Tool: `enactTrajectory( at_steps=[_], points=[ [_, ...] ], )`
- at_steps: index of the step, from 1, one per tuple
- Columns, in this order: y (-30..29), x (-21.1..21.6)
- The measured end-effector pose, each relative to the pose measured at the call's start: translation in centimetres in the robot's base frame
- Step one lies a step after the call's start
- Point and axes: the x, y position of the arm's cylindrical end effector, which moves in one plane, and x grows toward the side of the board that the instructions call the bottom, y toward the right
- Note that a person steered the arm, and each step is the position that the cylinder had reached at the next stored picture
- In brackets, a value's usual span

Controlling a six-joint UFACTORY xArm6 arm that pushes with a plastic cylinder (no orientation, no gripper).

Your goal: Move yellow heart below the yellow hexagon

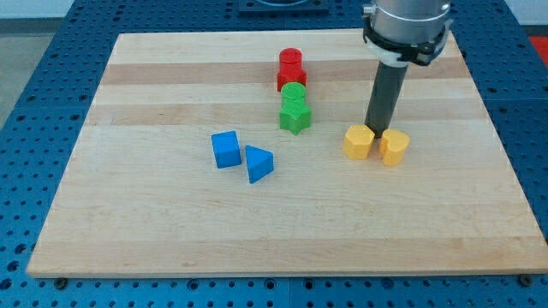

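Wooden board [171, 222] on a blue perforated table [34, 68], filling most of the view. Grey arm housing [407, 26] at the view's top right, ending in a straight dark rod [385, 94] with no jaws to open or close, clamped on nothing. My tip [376, 130] down at the board, lodged at the top of the narrow gap between the two yellow blocks, touching or nearly touching both. Eight blocks in all, two of each colour. Yellow pair at the view's right: yellow hexagon [359, 142] just left of the tip, yellow heart [394, 147] just right of it, side by side at nearly the same height in the view, close together. Red pair near the view's top centre: red cylinder [291, 60] above a second red block [291, 79], shape unclear, the two touching. Green pair directly beneath: green cylinder [294, 92] above a green star [294, 116], touching each other and the red stack, forming one column well left of the yellow pair. Blue pair left of centre: blue cube [226, 149] beside a blue triangle [259, 162], near each other, well apart from the rest.
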Motion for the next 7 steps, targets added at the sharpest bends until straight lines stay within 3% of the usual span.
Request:
enactTrajectory(
  at_steps=[1, 7],
  points=[
    [1.3, -0.9],
    [3.6, 6.1]
  ],
)
